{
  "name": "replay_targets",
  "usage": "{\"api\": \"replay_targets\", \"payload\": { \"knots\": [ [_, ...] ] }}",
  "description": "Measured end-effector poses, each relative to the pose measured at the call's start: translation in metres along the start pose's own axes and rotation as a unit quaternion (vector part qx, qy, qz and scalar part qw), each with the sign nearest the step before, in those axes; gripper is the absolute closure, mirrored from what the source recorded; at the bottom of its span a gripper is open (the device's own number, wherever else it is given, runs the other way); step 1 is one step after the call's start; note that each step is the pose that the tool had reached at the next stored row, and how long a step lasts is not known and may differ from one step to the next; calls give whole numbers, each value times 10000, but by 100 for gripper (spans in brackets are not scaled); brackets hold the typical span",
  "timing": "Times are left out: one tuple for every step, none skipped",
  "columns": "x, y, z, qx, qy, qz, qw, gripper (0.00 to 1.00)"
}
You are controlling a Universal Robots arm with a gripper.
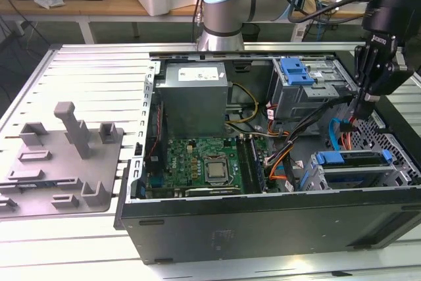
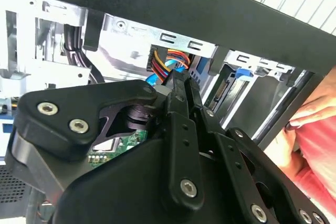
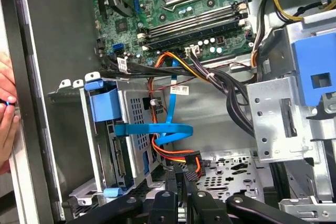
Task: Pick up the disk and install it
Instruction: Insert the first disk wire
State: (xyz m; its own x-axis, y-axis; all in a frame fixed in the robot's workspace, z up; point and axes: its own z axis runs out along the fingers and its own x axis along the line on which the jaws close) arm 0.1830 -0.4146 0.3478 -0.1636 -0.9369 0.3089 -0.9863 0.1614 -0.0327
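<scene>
The disk (image 1: 348, 160) lies seated in the metal drive cage (image 1: 314, 177) at the case's front corner, on the exterior view's right, and its blue carrier shows along the top. In the first wrist view the disk (image 3: 116, 156) stands on edge inside the cage, with the carrier's blue tab above it. My gripper (image 1: 353, 118) hangs just behind that cage, over the cables. Its fingers are shut, and the gripper (image 3: 178, 176) tips are at a black connector (image 3: 192, 164) with red and orange wires. I cannot tell whether the connector is pinched. In the second wrist view the gripper (image 2: 178, 80) points at the same wires.
The open computer case (image 1: 263, 228) holds a motherboard (image 1: 204, 166), a grey power-supply box (image 1: 194, 97) and a second cage with a blue bracket (image 1: 296, 70). A blue ribbon cable (image 3: 157, 128) loops beside the cage. A person's hands are beyond the case edge. A grey fixture (image 1: 62, 162) sits outside.
</scene>
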Motion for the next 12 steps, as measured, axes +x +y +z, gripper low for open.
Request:
{"api": "replay_targets", "payload": {
  "knots": [
    [10, 8, 2, 19, -2, -50, 10000, 83],
    [16, 11, 3, 29, -3, -77, 10000, 83],
    [23, 16, 4, 41, -5, -109, 9999, 83],
    [29, 21, 5, 53, -6, -139, 9999, 83],
    [35, 25, 6, 63, -7, -167, 9998, 83],
    [43, 32, 8, 78, -9, -206, 9998, 83],
    [49, 37, 9, 88, -10, -234, 9997, 83],
    [59, 45, 10, 102, -11, -270, 9996, 83],
    [65, 50, 12, 112, -13, -294, 9995, 83],
    [78, 61, 14, 133, -15, -348, 9993, 83],
    [83, 66, 15, 142, -16, -372, 9992, 83],
    [90, 71, 17, 153, -17, -398, 9991, 83]
  ]
}}
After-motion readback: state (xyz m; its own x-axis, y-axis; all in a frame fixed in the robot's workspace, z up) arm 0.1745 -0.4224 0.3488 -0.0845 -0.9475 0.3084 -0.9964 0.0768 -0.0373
